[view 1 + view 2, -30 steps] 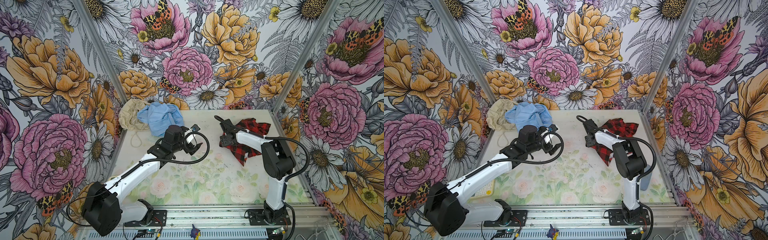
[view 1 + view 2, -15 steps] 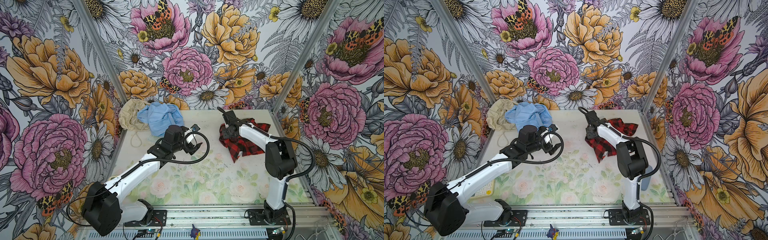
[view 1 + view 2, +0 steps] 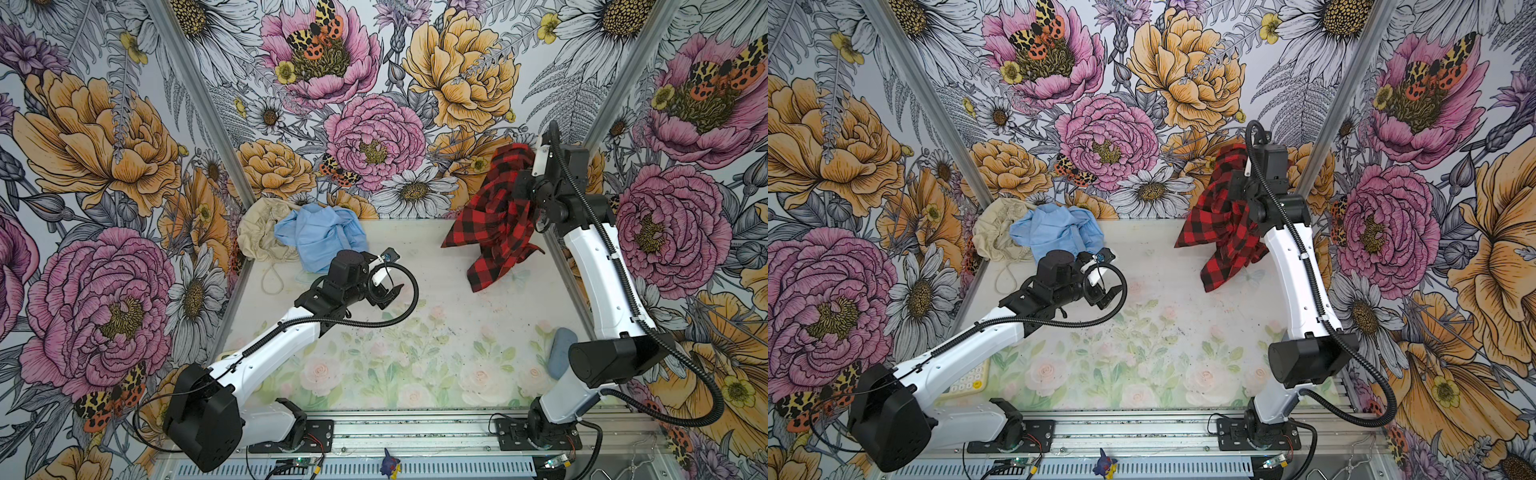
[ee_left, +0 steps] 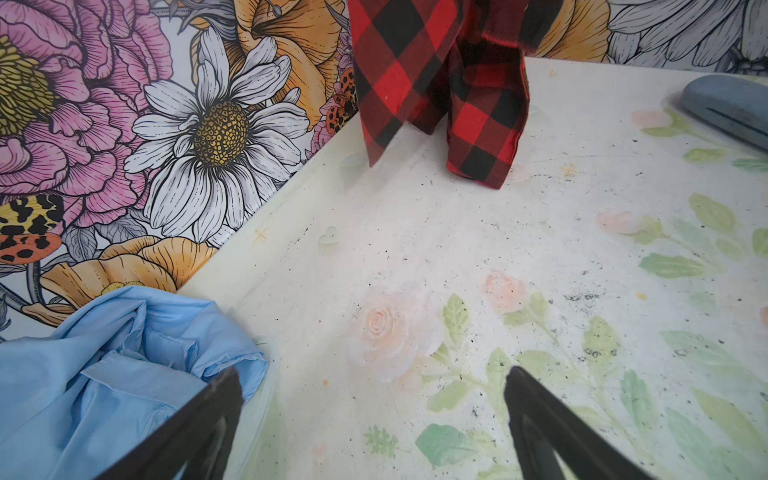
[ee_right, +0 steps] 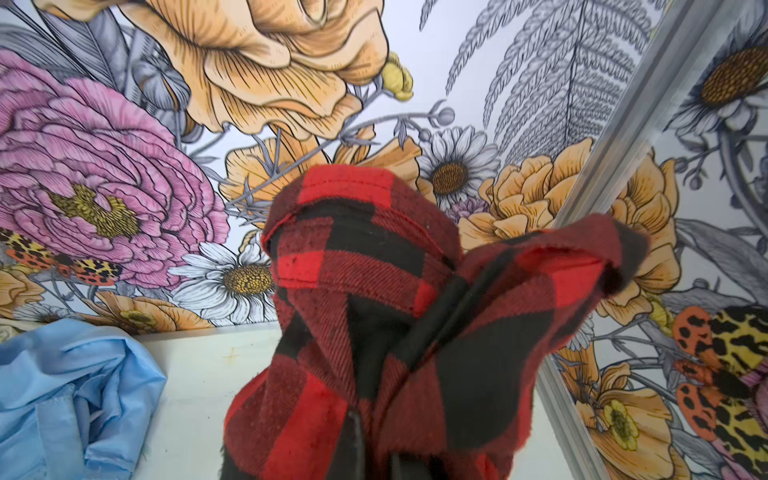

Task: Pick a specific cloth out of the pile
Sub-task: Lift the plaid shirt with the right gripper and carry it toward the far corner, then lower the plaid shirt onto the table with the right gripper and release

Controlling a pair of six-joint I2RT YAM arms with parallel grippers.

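The cloth (image 3: 492, 216), red-and-black checked flannel, hangs bunched from my right gripper (image 3: 524, 183) high at the back right, in both top views (image 3: 1225, 224). In the right wrist view the jaws (image 5: 376, 436) are shut on the cloth (image 5: 374, 291), which drapes over them. Its lower corners (image 4: 478, 166) reach down to about the table surface. What stays of the pile lies at the back left: a light blue garment (image 3: 320, 237) and a beige one (image 3: 259, 232). My left gripper (image 3: 390, 291) hovers open and empty just beside the blue garment (image 4: 104, 395).
The flowered walls and a metal corner post (image 3: 602, 104) stand close behind the right arm. A grey-blue oblong object (image 3: 561, 353) lies at the front right by that arm's base. A beige drawstring loop (image 3: 270, 278) trails onto the table. A yellow keypad (image 3: 967, 380) sits front left.
My right gripper has shut on the checked cloth and risen toward the back right corner, lifting the cloth from where it lay. The left arm has not moved.
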